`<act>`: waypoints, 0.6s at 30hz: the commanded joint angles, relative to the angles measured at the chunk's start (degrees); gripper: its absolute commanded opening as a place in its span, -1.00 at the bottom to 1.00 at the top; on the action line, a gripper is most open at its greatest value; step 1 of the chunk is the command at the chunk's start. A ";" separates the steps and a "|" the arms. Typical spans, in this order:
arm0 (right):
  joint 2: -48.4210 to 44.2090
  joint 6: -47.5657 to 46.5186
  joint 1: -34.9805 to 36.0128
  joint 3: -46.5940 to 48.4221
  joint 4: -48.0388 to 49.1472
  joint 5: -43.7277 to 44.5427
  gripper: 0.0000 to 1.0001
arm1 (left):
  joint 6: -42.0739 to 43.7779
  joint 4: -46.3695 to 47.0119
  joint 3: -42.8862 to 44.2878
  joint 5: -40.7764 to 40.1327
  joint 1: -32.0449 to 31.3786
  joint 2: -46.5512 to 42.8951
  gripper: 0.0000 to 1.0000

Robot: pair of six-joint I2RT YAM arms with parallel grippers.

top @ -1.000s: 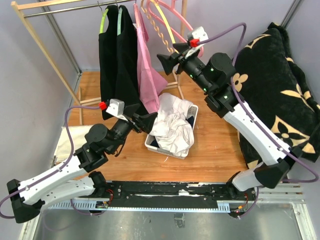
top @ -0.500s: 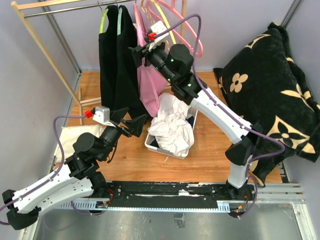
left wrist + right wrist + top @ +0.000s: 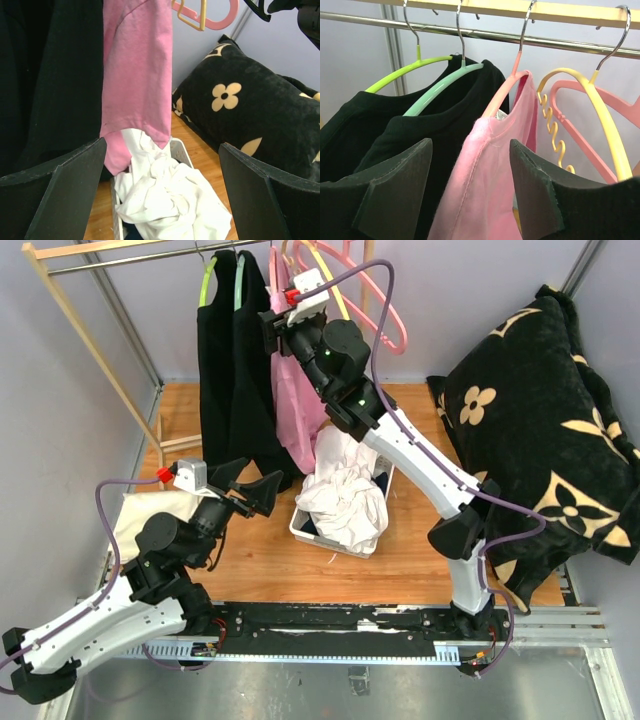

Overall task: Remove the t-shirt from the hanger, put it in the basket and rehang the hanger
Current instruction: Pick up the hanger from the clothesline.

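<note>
The pink t-shirt [image 3: 300, 405] hangs on a salmon hanger [image 3: 507, 87] from the rack rail [image 3: 130, 255]. My right gripper [image 3: 272, 335] is high at the rail, open. In the right wrist view its jaws [image 3: 470, 145] stand one on each side of the t-shirt's shoulder [image 3: 490, 175], with a gap left on both sides. My left gripper [image 3: 255, 485] is low, left of the basket, wide open with nothing in it. In the left wrist view it [image 3: 162, 145] faces the t-shirt's lower hem [image 3: 137, 75].
Two black shirts [image 3: 235, 370] hang left of the pink one on green [image 3: 405, 70] and mint [image 3: 445, 82] hangers. Bare yellow [image 3: 600, 115] and pink [image 3: 620, 105] hangers hang on its right. A white basket [image 3: 300, 530] of white clothes [image 3: 345, 490] sits below. A black flowered blanket [image 3: 545, 410] lies at the right.
My right arm swung left from the bare hangers to the pink t-shirt's shoulder, its jaws narrowing a little. My left gripper drew back to the left, away from the basket.
</note>
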 commanded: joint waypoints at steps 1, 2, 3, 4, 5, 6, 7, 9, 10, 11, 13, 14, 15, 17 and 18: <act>3.16 -1.26 0.48 4.50 -1.75 3.87 0.27 | 0.36 -0.25 -0.57 -1.73 -0.34 -0.88 0.99; 3.68 -1.34 0.40 5.46 -2.45 4.50 0.27 | 0.36 -0.27 -0.63 -1.80 -0.40 -1.01 0.99; 3.90 -1.32 0.34 5.79 -3.16 5.00 0.27 | 0.32 -0.33 -0.66 -1.83 -0.37 -1.14 0.99; 3.92 -1.30 0.28 5.79 -3.58 5.44 0.27 | 0.36 -0.29 -0.72 -1.76 -0.41 -1.20 0.99; 3.76 -1.23 0.21 5.53 -3.75 6.03 0.27 | 0.34 -0.28 -0.76 -1.80 -0.41 -1.20 0.99; 3.52 -1.14 0.10 5.16 -3.92 6.49 0.26 | 0.38 -0.21 -0.80 -1.80 -0.41 -1.18 0.99; 3.10 -1.00 0.01 4.57 -4.00 7.01 0.25 | 0.36 -0.15 -0.89 -1.71 -0.41 -1.13 0.99; 1.91 -0.92 -0.15 3.16 -3.89 7.89 0.23 | 0.32 0.09 -0.98 -1.67 -0.35 -1.11 0.99; 1.31 -0.94 -0.28 2.33 -3.78 8.08 0.21 | 0.36 0.25 -1.01 -1.52 -0.36 -1.07 0.99; 0.60 -0.94 -0.45 1.52 -3.61 8.16 0.19 | 0.23 0.44 -1.09 -1.48 -0.41 -0.99 0.99; 0.07 -1.02 -0.73 -0.40 -2.96 8.11 0.14 | 0.27 0.72 -1.28 -1.34 -0.41 -0.79 0.99; -0.75 -1.02 -0.87 -1.04 -2.79 8.11 0.11 | 0.23 0.89 -1.30 -1.26 -0.41 -0.69 0.99; -1.61 -1.03 -1.03 -1.34 -3.03 8.14 0.08 | 0.19 0.99 -1.30 -1.22 -0.41 -0.55 0.99; -2.18 -1.10 -1.25 -1.78 -3.53 8.38 0.04 | 0.19 1.12 -1.30 -1.03 -0.40 -0.37 0.99; -2.40 -1.04 -1.41 -2.14 -3.53 8.36 0.03 | 0.19 1.21 -1.31 -1.01 -0.41 -0.24 0.99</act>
